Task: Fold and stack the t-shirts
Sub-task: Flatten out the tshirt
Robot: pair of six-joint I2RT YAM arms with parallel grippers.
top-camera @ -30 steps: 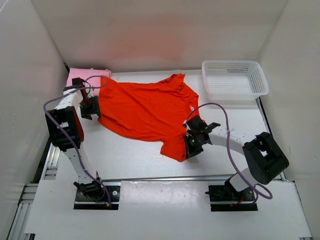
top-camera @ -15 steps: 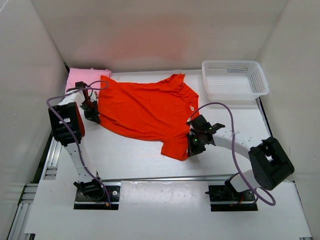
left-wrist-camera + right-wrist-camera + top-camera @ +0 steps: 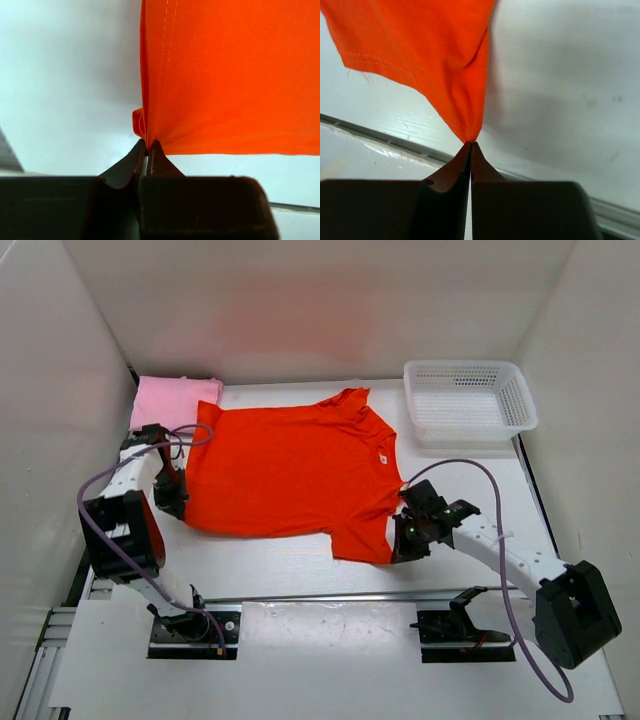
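Note:
A bright orange-red t-shirt (image 3: 285,470) lies spread across the middle of the white table. My left gripper (image 3: 178,498) is shut on its near left hem corner (image 3: 142,125), the cloth pinched between the fingertips. My right gripper (image 3: 400,545) is shut on the tip of the near right sleeve (image 3: 465,120), which hangs stretched from the jaws. A folded light pink t-shirt (image 3: 172,398) rests at the far left corner, beside the orange one. No black t-shirt is in view.
A white plastic mesh basket (image 3: 468,400) stands at the back right. White walls close in the table on three sides. A metal rail (image 3: 320,595) runs along the near edge in front of the arm bases.
The left gripper has closed on the shirt's left hem. Both arms have drawn toward the near edge, and the right one outward, pulling the orange shirt flatter and wider.

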